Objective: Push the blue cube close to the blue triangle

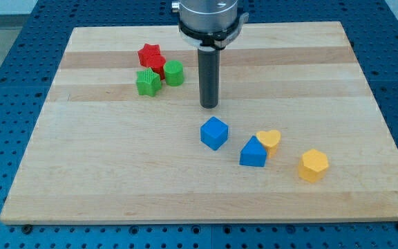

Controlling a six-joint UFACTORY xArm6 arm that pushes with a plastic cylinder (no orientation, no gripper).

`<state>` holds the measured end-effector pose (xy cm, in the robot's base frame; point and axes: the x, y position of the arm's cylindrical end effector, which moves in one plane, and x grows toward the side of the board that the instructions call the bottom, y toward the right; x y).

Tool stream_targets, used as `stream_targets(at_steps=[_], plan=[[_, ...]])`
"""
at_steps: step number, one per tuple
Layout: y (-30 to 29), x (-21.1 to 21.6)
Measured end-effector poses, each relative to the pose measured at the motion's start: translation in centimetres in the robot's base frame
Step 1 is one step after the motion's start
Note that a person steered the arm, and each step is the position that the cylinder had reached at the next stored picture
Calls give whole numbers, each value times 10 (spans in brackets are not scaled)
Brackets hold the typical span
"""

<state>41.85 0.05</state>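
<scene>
The blue cube (214, 133) sits on the wooden board a little below the middle. The blue triangle (253, 153) lies just to its lower right, a small gap between them. My tip (209, 106) stands on the board just above the blue cube, slightly to its left, with a short gap to the cube's top edge.
A yellow heart (270, 140) touches the blue triangle's upper right side. A yellow hexagon (314, 165) lies further right. At the upper left a red star (150, 57), a green star (147, 82) and a green cylinder (174, 72) cluster together. The board (81, 173) has blue pegboard around it.
</scene>
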Motion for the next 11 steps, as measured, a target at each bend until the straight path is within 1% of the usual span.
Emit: stream_targets(at_steps=[1,2,3,5,6,7,11], plan=[[0,18],[0,48],[-5,59],[-42,59],[-48,61],[-46,72],[56,78]])
